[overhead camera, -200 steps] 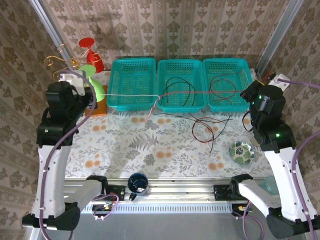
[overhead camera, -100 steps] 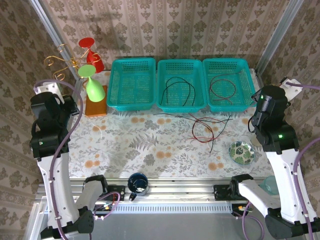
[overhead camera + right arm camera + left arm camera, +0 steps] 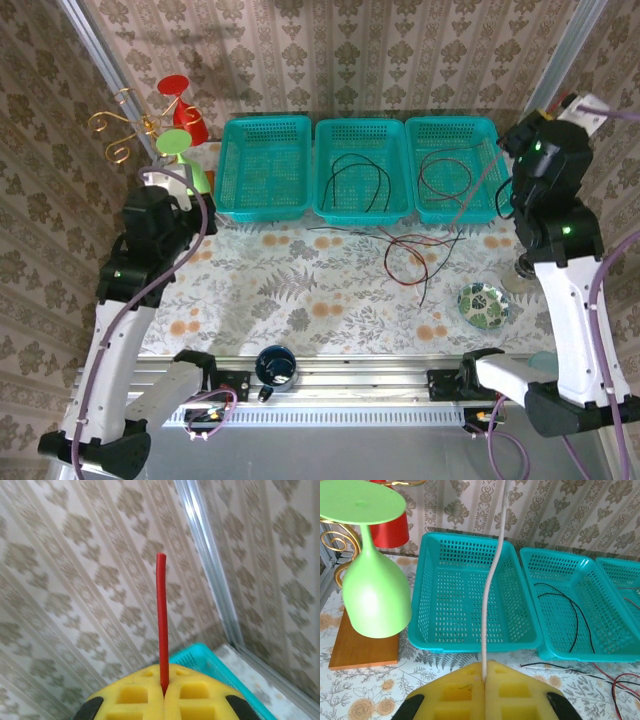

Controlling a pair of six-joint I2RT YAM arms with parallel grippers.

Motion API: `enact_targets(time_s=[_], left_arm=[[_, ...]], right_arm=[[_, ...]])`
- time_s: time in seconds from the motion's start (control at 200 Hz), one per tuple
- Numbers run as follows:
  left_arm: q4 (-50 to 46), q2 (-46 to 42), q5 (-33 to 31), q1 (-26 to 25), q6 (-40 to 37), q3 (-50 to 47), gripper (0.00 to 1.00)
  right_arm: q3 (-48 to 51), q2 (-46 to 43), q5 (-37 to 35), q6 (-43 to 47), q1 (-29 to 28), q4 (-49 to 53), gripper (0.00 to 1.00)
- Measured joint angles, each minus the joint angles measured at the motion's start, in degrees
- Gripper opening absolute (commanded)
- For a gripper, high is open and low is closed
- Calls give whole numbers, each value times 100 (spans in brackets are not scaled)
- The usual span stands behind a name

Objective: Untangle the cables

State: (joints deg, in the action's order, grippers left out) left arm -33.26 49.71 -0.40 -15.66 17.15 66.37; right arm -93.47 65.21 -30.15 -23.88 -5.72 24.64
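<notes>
In the left wrist view, the left gripper [image 3: 484,672] has its yellow foam pads pressed together on a thin pale beige-white cable [image 3: 490,580]. The cable rises from the seam between the pads toward 12 o'clock and leans slightly to 1 o'clock near the top. It crosses in front of the left teal plastic mesh basket [image 3: 435,605]. At 10 o'clock of the gripper, an upturned lime-green plastic wine glass [image 3: 375,600] stands on a brown wooden board [image 3: 360,652]. A red glass [image 3: 390,530] sits behind it.

In the right wrist view, the right gripper [image 3: 164,680] also has its yellow pads closed, pinching a short red cable [image 3: 161,605]. The cable end points straight to 12 o'clock against patterned wallpaper. A teal basket corner [image 3: 225,675] shows at 4 o'clock.

From above, three teal baskets line the 12 o'clock edge of the floral-clothed table [image 3: 300,290]. The middle basket [image 3: 362,125] holds a looped black cable [image 3: 358,162]. The right basket [image 3: 455,123] holds a coiled dark red cable [image 3: 440,165]. At 5 o'clock of the middle basket, a loose tangle of dark red and black cables [image 3: 405,250] lies on the cloth. A green-patterned bowl [image 3: 483,303] rests at 4 o'clock of that tangle. A dark blue cup [image 3: 275,365] stands at the table's 6 o'clock edge.
</notes>
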Motion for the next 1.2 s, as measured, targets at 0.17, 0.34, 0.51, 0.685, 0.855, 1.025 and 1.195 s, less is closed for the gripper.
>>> enact_targets(time_s=[0.17,0.34,0.51,0.685,0.855,1.025,1.195], left_arm=[[249,81,-149,-234,85,-232,0],[396,83,-251,-562,247,-680,0],[463,81,-313,-761,433,-979,0],[527,81,-365,-909,581,-1064,0],[608,81,-396,-944,667,-1130,0],[629,94,-396,-951,693,-1134,0],[629,166,-393,-966,734,-1134,0]], right_arm=[[-1285,780,369,166,0,-413,0],[-2404,1646,507,511,0,-844,0],[-3432,2627,507,1200,50,-1394,0],[-4701,3687,503,1687,166,-1394,0],[-4223,3836,177,2037,181,-1447,0],[-2374,3777,-492,2146,184,-1799,0],[-997,4122,-656,1659,219,-1390,0]])
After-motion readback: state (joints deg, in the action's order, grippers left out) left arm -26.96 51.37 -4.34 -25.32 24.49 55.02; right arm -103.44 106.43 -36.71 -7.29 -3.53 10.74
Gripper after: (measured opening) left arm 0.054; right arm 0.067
